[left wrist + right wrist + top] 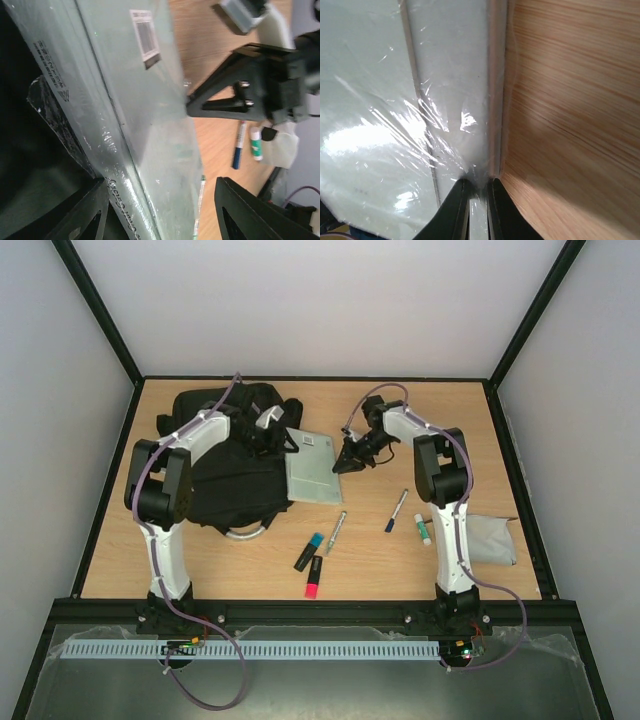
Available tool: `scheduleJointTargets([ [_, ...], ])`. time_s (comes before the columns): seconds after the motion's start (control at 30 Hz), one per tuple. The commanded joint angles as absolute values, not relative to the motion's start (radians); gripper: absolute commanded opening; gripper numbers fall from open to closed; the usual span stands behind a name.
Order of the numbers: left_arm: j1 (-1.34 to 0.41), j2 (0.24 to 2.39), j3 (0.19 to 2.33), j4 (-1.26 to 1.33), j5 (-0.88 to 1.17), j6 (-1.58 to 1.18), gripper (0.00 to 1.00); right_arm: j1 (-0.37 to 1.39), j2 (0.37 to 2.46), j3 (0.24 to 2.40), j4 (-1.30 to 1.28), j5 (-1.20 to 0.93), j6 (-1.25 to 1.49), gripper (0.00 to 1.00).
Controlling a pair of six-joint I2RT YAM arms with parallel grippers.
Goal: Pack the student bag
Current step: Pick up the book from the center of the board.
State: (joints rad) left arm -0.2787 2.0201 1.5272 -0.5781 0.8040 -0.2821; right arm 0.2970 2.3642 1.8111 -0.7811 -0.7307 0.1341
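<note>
On the left half of the bench [460, 420], as my overhead feed shows it, the student bag [238, 490] lies flat. It is a black heap of fabric, with its grey looped handle [247, 532] on the side nearest the arm bases. A shrink-wrapped pack [315, 468], pale and flat with a barcode label on the film, lies against the bag's right side. I cannot tell how far its edge reaches into the bag.

The left pincer [268, 440] hangs over the far right part of the bag, just where bag and pack meet. On my left wrist feed its two fingers stand well apart. The pack's long edge runs between them, and the bag's dark fabric fills the side by one finger. The finger on the bench side is clear of the film; whether the other one touches the pack I cannot tell.

The right pincer [349, 462] sits at the pack's right edge, the side away from the bag, so the pack lies between this pincer and the bag. On the right wrist feed its fingers are drawn almost together — nipped onto the thin wrapped edge, with bare wood just beside them.

Nearer the arms and well apart from the bag lie a silver marker [336, 530], a blue pen [397, 510], a white-and-green stick [422, 529], a teal-capped highlighter [308, 552] and a pink-capped highlighter [314, 577]. A grey pouch [490, 540] lies by the right arm.
</note>
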Motion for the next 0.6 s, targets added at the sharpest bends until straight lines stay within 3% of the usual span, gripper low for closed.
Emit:
scheduleJointTargets([
  [0.0, -0.332, 2.037, 1.478, -0.613, 0.852, -0.266, 0.61, 0.434, 2.526, 1.777, -0.672, -0.623, 0.158, 0.02],
  [0.17, -0.314, 2.064, 1.45, -0.631, 0.724, -0.272, 0.62, 0.433, 2.545, 1.759, -0.681, -0.595, 0.153, 0.02],
  [0.3, -0.301, 2.092, 1.426, -0.584, 0.84, -0.297, 0.61, 0.436, 2.549, 1.756, -0.679, -0.589, 0.149, 0.02],
  [0.4, -0.3, 2.118, 1.427, -0.518, 0.999, -0.327, 0.54, 0.436, 2.549, 1.755, -0.68, -0.581, 0.146, 0.02],
  [0.57, -0.287, 2.107, 1.466, -0.496, 1.055, -0.353, 0.36, 0.435, 2.513, 1.742, -0.687, -0.561, 0.131, 0.02],
])
